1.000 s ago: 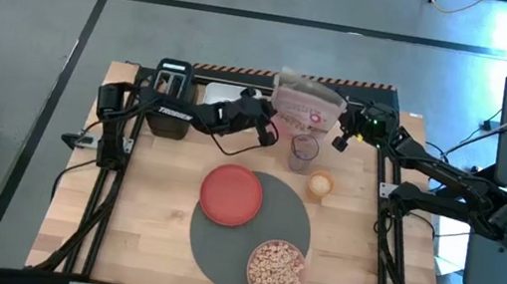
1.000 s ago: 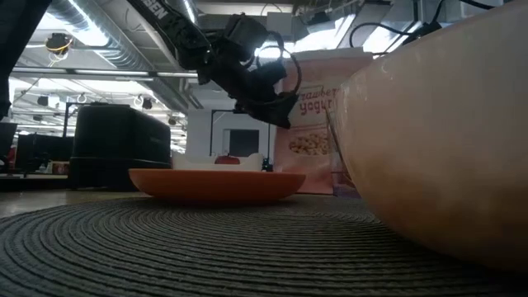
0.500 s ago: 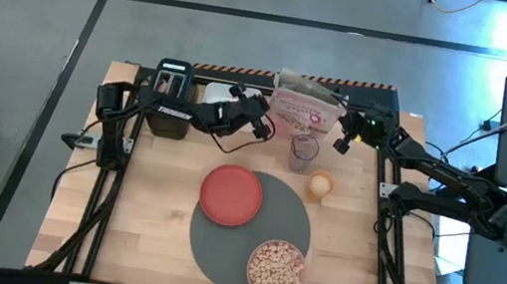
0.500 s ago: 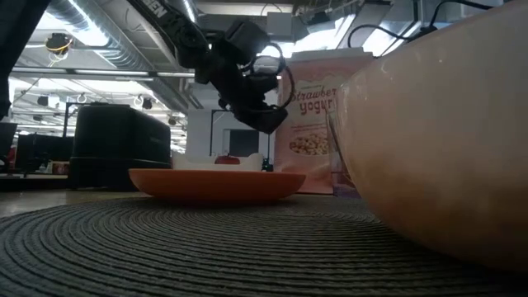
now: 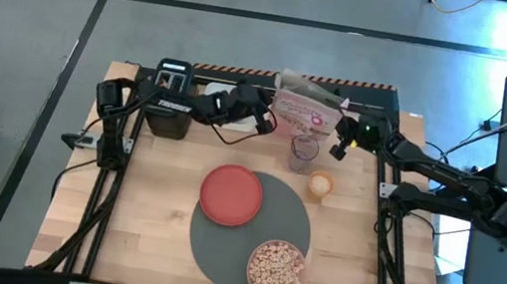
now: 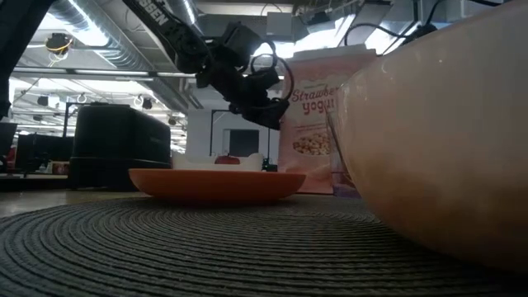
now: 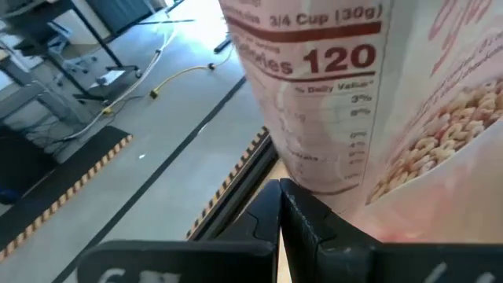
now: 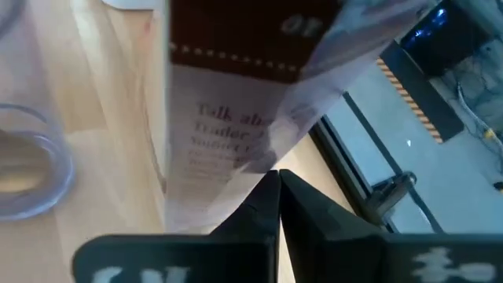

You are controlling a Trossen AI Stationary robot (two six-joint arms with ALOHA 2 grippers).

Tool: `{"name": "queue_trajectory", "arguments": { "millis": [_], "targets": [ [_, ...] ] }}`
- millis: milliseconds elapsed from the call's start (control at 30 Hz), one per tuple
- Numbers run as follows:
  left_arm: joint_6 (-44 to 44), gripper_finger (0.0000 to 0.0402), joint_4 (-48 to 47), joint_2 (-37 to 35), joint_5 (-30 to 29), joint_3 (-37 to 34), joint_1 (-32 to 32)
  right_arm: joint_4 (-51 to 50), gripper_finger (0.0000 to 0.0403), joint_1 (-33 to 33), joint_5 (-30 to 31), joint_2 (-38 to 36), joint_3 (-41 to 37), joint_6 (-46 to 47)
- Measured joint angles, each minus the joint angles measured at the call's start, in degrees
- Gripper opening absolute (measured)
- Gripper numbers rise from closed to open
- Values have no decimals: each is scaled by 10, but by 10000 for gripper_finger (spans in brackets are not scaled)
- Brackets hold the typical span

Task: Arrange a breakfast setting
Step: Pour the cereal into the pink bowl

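The pink cereal box (image 5: 307,106) stands at the far edge, also in the low view (image 6: 312,124). My left gripper (image 5: 263,117) is shut right at its left side. My right gripper (image 5: 337,148) is shut right at its right side. The red plate (image 5: 231,195) lies on the dark-grey mat (image 5: 237,250), overlapping its far left rim. The pink bowl (image 5: 276,269), full of cereal, sits on the mat's near part. The small orange cup stands on the table off the mat's far right side. The spoon is out of view. My left gripper's shut fingertips (image 7: 281,189) stand at the lower part of the box's nutrition side panel (image 7: 314,157); I cannot tell whether they touch it. My right gripper's shut fingertips (image 8: 277,179) stand at the box's printed side, by a crumpled flap (image 8: 259,149); I cannot tell whether they touch it.
A see-through cup (image 5: 304,150) stands just near of the box, between the grippers. The black toaster (image 5: 170,99) stands at the far left, with the white tub (image 6: 219,162) beside it, a dark-red piece (image 6: 227,159) showing over its rim.
My left gripper has gone a little toward the table's far edge, up to the box's left side. My right gripper has shifted slightly toward the near edge beside the box's right side.
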Motion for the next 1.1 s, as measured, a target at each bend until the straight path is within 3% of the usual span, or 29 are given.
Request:
{"name": "queue_trajectory", "arguments": {
  "millis": [200,800,1100],
  "targets": [
    [0,0,0,0,18,0,-4,18,14,32,67,0,0,4],
    [-5,0,48,0,40,-1,-13,38,14,30,74,25,-1,6],
    [-25,0,79,36,94,0,-13,74,14,30,83,69,-1,-3]
  ]
}}
